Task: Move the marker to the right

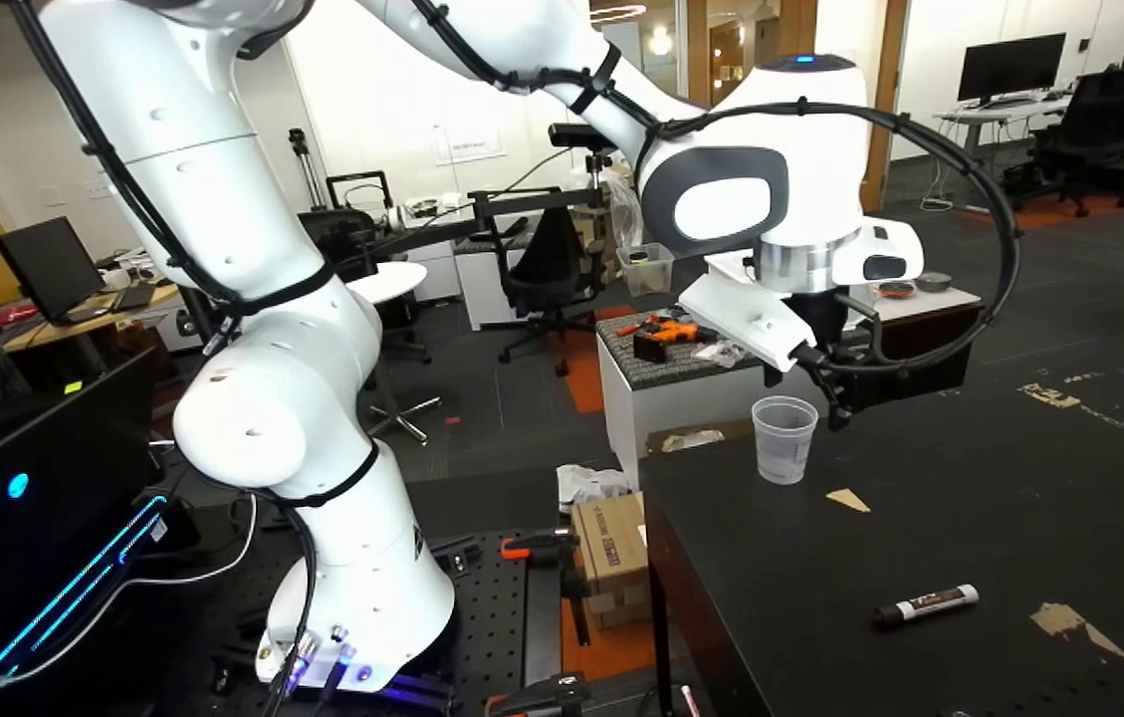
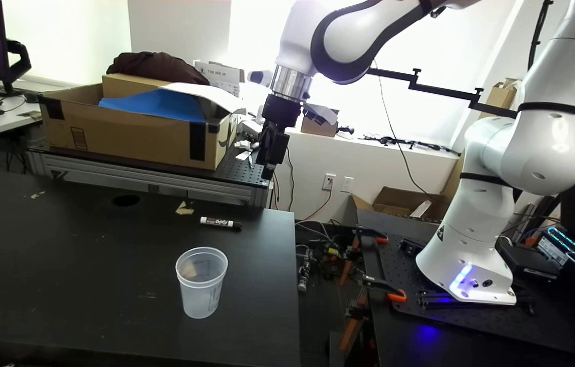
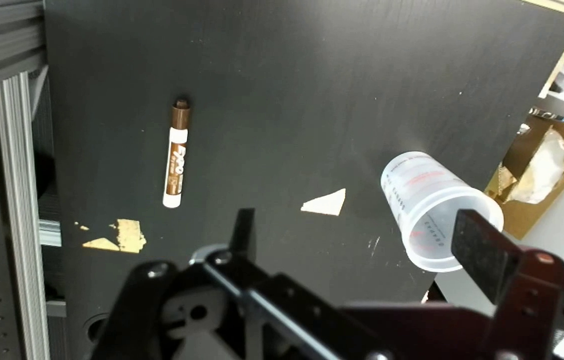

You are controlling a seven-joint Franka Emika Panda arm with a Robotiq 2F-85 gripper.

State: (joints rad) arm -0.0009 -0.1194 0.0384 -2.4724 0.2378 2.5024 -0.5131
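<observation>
The marker lies flat on the black table. It has a brown cap and a white and brown barrel, and shows in both exterior views [image 1: 928, 603] [image 2: 220, 223]. In the wrist view the marker [image 3: 176, 155] is at the left, cap pointing up, apart from the jaws. My gripper [image 3: 355, 227] is open, its two fingers wide apart with nothing between them. In both exterior views the gripper [image 1: 804, 398] [image 2: 268, 171] hangs above table height, away from the marker.
A translucent plastic cup [image 1: 784, 441] [image 2: 200, 283] [image 3: 416, 195] stands upright near a table edge; in the wrist view the right finger overlaps its rim. Tan tape patches [image 1: 848, 500] [image 3: 129, 236] lie on the table [image 2: 88, 275]. A cardboard box [image 2: 129, 127] stands on a bench behind.
</observation>
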